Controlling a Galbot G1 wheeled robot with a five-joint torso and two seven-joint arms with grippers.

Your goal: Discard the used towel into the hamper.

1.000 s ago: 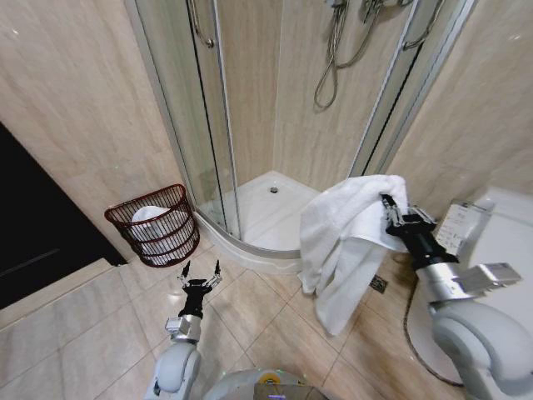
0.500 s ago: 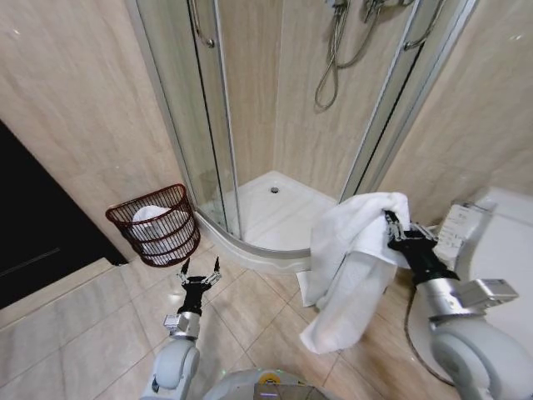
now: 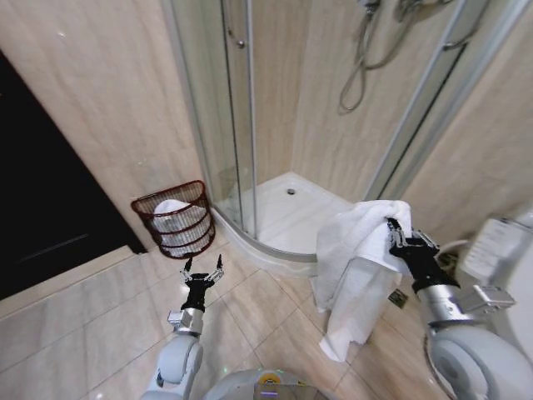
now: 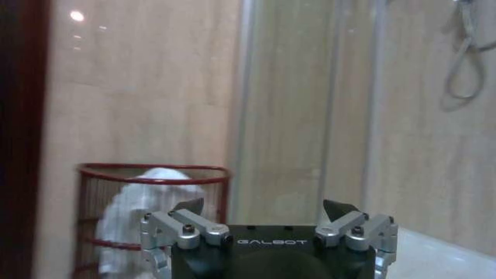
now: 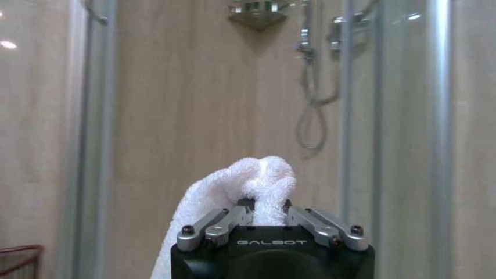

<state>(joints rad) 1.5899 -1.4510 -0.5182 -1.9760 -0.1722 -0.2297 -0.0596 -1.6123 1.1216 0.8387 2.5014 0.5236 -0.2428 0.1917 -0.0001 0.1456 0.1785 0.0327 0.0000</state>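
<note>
My right gripper (image 3: 398, 236) fingers pinch the white towel (image 3: 358, 267); left gripper (image 3: 202, 268) fingers spread, empty, near the hamper (image 3: 176, 219).

Right arm up with a load, left arm low and idle.

My right gripper (image 3: 391, 232) sits raised on the right side, forearm angling up from the shoulder at the lower right corner, wrist pointing forward and up; its fingers (image 5: 229, 219) are pinched tight on a fold of the white towel (image 3: 358, 250), which drapes down off the gripper. My left arm is tucked low near the centre, forearm running straight ahead from the base, and the left gripper (image 3: 202, 268) points forward with both fingers (image 4: 184, 216) spread wide apart, nothing between them, hanging above the floor.
</note>
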